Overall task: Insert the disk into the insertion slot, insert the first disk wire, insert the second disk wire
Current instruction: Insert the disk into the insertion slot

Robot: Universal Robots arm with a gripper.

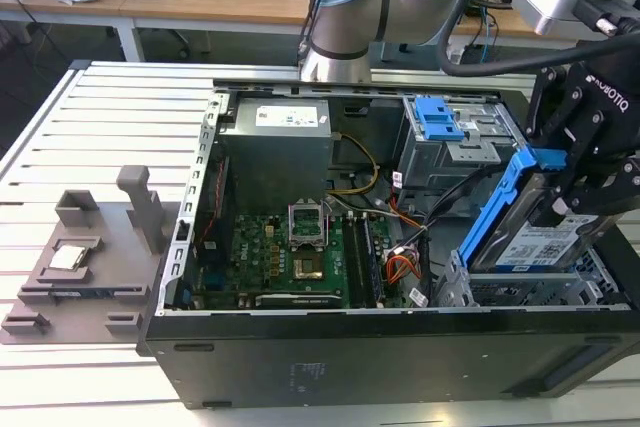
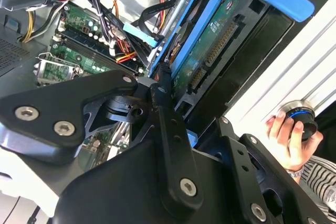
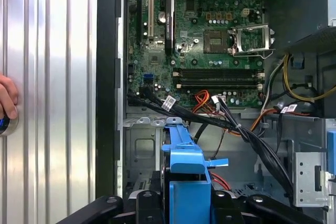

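Held disk [image 1: 530,244] tilted above insertion slot [image 1: 520,292], not yet seated.
Exterior view: gripper [image 1: 568,205] pinches it. Second wrist view: its circuit-board face shows. First wrist view: black cables [image 3: 241,132] lie close ahead; I judge squaring to the cage and clearing them matter most.

The disk [image 1: 545,242] leans tilted above the insertion slot [image 1: 510,292] (exterior view's right), motherboard [image 1: 290,257] at its left.

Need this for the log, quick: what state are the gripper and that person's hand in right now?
Gripper: closed, holding the disk by its body.
Person's hand: curled around a round knob.
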